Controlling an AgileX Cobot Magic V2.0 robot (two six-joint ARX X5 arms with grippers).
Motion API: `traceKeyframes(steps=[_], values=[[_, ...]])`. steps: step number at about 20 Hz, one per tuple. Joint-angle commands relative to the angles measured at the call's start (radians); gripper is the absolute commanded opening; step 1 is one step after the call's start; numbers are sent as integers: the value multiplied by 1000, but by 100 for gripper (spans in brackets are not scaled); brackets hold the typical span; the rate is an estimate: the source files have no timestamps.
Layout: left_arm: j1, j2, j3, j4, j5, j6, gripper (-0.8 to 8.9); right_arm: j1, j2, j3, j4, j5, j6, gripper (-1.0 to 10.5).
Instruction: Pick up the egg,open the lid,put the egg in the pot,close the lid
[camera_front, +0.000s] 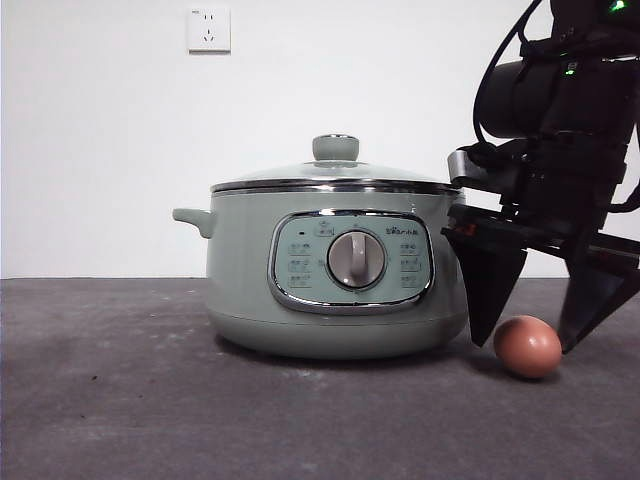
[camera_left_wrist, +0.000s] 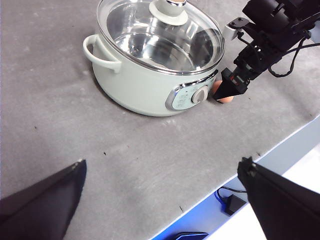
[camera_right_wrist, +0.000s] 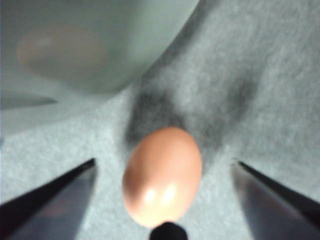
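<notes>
The brown-orange egg (camera_front: 527, 346) (camera_right_wrist: 162, 176) (camera_left_wrist: 224, 98) lies on the grey table just right of the sage-green pot (camera_front: 335, 270) (camera_left_wrist: 150, 75) (camera_right_wrist: 90, 45). My right gripper (camera_front: 530, 325) (camera_right_wrist: 162, 175) is open and low, one black jaw on each side of the egg, not touching it. The domed glass lid (camera_front: 335, 172) (camera_left_wrist: 160, 37) with its pale green knob (camera_front: 335, 148) (camera_left_wrist: 169, 10) sits shut on the pot. Well away from the pot, my left gripper (camera_left_wrist: 162, 200) hangs open above the table, holding nothing.
A white wall with a socket (camera_front: 208, 28) stands behind the table. The table's edge (camera_left_wrist: 270, 155) runs near the left gripper, with a cable and a small box beyond it.
</notes>
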Motion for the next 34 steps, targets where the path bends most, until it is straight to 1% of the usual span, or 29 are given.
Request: traceKeyframes(steps=[1,2,3,8,10,11,17,19,21,24,27,30,31,32,34], values=[[-2,0,2,10,-1,8,691,2,31,-5,-2,3,18,313],[-2,0,2,10,-1,8,691,2,31,-5,-2,-1,17,235],[-2,0,2,10,-2,8,691,2,31,-5,-7,-4,18,192],[-2,0,2,16,-2,8,691,2,31,-5,-50,-3,18,176],[-2,0,2,16,-2,8,691,2,31,-5,-51,-3,17,10],[-2,0,2,16,-2,8,691,2,31,-5,-51,-3,18,-16],[-2,10,2,19,-2,8,691,2,1,-5,-62,1,13,-17],[-2,27,2,32,-1,8,691,2,-56,-5,-93,4,13,-17],[-2,51,2,61,-2,8,691,2,-136,-5,-136,5,-2,-17],[-6,107,2,132,2,-6,691,2,-297,-5,-174,4,-2,-17],[-58,167,2,282,5,-78,691,2,-473,-5,-190,4,-2,-17],[-164,252,3,484,-3,-185,691,1,-639,-5,-190,5,-2,-17],[-200,282,3,540,-12,-202,691,1,-679,-5,-190,4,-2,-17],[-243,320,8,591,-44,-209,691,1,-719,-5,-191,4,-1,-17],[-336,416,56,624,-143,-209,691,2,-784,-5,-192,4,-1,-17]])
